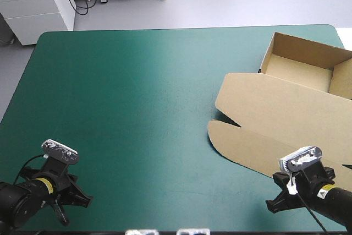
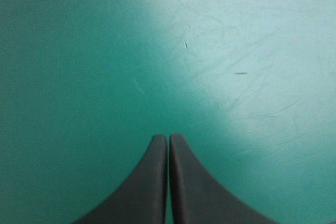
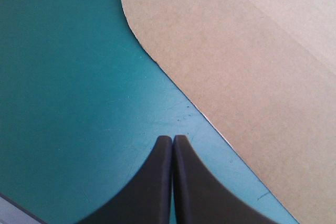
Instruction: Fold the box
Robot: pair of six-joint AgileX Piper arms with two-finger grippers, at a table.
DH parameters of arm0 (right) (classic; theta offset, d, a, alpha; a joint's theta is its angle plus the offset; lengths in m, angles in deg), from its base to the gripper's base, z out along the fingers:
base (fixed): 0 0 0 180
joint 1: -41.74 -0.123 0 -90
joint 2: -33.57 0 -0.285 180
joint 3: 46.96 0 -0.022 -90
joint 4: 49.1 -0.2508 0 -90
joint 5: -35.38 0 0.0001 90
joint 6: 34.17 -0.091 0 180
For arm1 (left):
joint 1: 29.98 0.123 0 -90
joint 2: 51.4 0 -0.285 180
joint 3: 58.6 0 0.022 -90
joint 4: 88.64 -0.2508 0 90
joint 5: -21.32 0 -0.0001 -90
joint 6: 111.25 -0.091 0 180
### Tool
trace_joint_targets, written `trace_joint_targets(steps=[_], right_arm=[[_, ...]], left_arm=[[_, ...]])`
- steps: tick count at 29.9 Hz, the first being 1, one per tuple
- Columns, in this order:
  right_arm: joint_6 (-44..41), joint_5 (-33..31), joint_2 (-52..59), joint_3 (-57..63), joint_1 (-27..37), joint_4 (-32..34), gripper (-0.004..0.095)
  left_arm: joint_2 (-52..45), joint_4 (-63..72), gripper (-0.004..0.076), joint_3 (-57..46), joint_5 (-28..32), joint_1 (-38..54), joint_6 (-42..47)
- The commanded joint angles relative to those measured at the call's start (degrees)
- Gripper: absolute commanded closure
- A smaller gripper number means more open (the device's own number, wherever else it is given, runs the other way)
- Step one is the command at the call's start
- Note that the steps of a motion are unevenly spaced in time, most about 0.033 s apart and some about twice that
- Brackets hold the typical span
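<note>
We see one box (image 1: pixel 286 119) of plain brown board on the right of the teal-green surface (image 1: pixel 126 108): an open tray at the far right, walls raised, lid flat on its near side (flap corners rounded). The left gripper (image 2: pixel 168 138) and the right gripper (image 3: pixel 172 139) have their fingers pressed together, empty.

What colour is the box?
Brown. The box shows best in the high view.

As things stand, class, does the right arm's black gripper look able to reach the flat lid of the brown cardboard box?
Probably yes: the right gripper, shut, sits just short of the flat brown lid, with only bare teal-green cover between them.
</note>
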Motion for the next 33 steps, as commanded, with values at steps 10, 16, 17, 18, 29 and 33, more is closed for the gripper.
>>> trace_joint_targets(steps=[10,16,17,18,29,33], right_arm=[[0.1,3.4,2.9,2.3,-0.2,-1.4,0.0927],[0.1,3.5,3.4,2.3,-0.2,-1.4,0.0927],[0.1,3.5,3.4,2.3,-0.2,-1.4,0.0928],[0.1,3.5,3.4,2.3,-0.2,-1.4,0.0927],[0.1,3.5,3.4,2.3,-0.2,-1.4,0.0927],[-0.1,3.1,3.4,2.3,-0.2,-1.7,0.0927]], left_arm=[[-2.7,-0.2,0.0731,-4.4,5.5,-0.1,0.2],[-2.8,0.1,0.0731,-4.8,4.2,-0.1,0.2],[-2.8,0.1,0.0731,-4.9,3.9,-0.1,0.2],[-2.8,0.1,0.0731,-5.1,3.6,-0.1,0.2],[-2.8,0.0,0.0731,-5.2,2.5,-0.1,1.5],[-2.8,0.0,0.0731,-5.2,2.5,-0.1,1.5]])
